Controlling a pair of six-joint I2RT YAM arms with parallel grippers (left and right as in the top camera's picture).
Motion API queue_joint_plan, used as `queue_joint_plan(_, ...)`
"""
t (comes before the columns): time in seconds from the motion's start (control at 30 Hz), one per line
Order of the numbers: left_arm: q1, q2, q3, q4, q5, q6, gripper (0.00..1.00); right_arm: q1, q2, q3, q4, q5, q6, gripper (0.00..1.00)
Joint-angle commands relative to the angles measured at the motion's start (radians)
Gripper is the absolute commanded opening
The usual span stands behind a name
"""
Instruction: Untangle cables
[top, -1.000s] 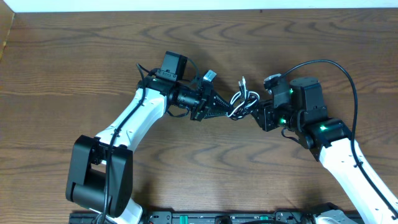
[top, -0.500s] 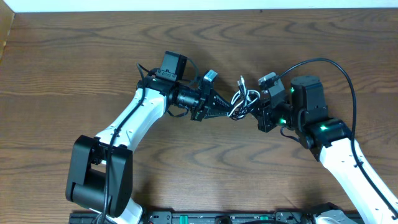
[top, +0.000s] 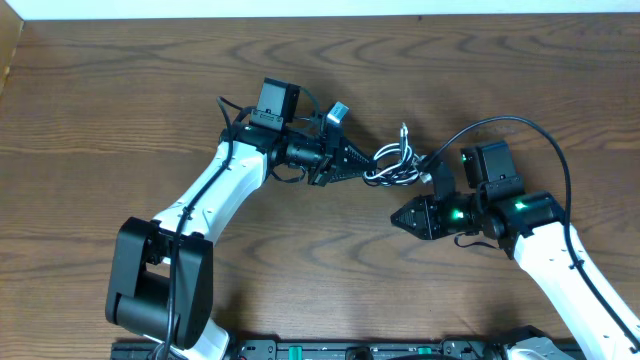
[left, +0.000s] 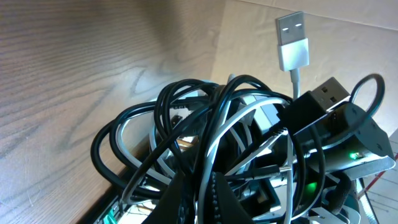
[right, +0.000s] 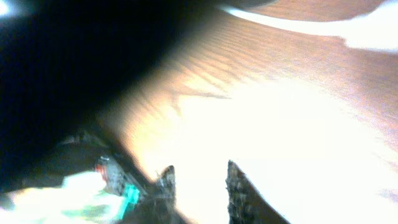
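Observation:
The cables (top: 392, 165) are a tangled bundle of thin black and white cords, held above the wooden table (top: 120, 90). My left gripper (top: 356, 164) is shut on the bundle's left side. In the left wrist view the loops (left: 199, 130) fill the middle, with cords pinched between the fingers (left: 208, 196). A white USB plug (left: 292, 40) and a black plug (left: 318, 99) stick out at the upper right. The white plug also shows overhead (top: 337, 112). My right gripper (top: 398, 217) points left, below the bundle and apart from it. In its blurred wrist view the jaws (right: 199, 180) are open and empty.
The right arm's thick black wire (top: 540, 135) arcs over its wrist. The left arm (top: 215, 190) runs diagonally from its base at the bottom left. A pale wall edge (top: 320, 8) runs along the table's far side.
My right gripper has left the bundle's right side, dropped toward the front and swung to point left. The bundle has stretched slightly to the right. The left gripper still holds it.

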Motion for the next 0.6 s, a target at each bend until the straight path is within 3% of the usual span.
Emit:
queue_joint_plan(0.0, 0.007, 0.001, 0.004, 0.005, 0.005, -0.001, 0.08, 0.001, -0.001, 0.012, -0.01, 0.155, 0.043, 0.39)
queue_joint_plan(0.1, 0.007, 0.001, 0.004, 0.005, 0.005, -0.001, 0.07, 0.001, -0.001, 0.012, 0.007, 0.254, 0.075, 0.47)
queue_joint_plan(0.23, 0.007, 0.001, 0.004, -0.006, 0.006, -0.008, 0.08, 0.001, -0.001, 0.012, 0.105, 0.239, 0.075, 0.54)
queue_joint_plan(0.5, 0.007, 0.001, 0.004, -0.036, 0.091, -0.16, 0.08, 0.001, 0.0, 0.012, 0.323, 0.257, 0.075, 0.52)
queue_joint_plan(0.57, 0.007, 0.001, 0.004, -0.035, 0.119, -0.159, 0.07, 0.002, 0.0, 0.012, 0.361, 0.291, 0.076, 0.43)
